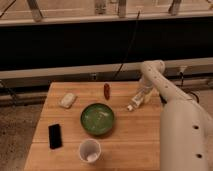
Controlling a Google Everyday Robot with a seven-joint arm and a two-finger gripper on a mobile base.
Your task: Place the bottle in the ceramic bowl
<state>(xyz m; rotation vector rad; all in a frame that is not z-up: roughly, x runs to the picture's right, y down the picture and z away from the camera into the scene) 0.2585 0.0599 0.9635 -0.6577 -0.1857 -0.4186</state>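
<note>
Green-glazed, the ceramic bowl (97, 120) sits mid-way across the wooden table (132, 142), and it's not holding the bottle yet. The bottle (134, 104) lies tilted at the bowl's two o'clock, cap end low. The gripper (142, 95) is right at its upper end, but whether it's clamped on, I can't tell. This looks like the grasp step. Next up: a secure hold, lift clear, carry toward eight o'clock, release over the bowl.

Right of ceramic bowl (83, 120) — bottle (134, 104), gripper (142, 96) at it.
</note>
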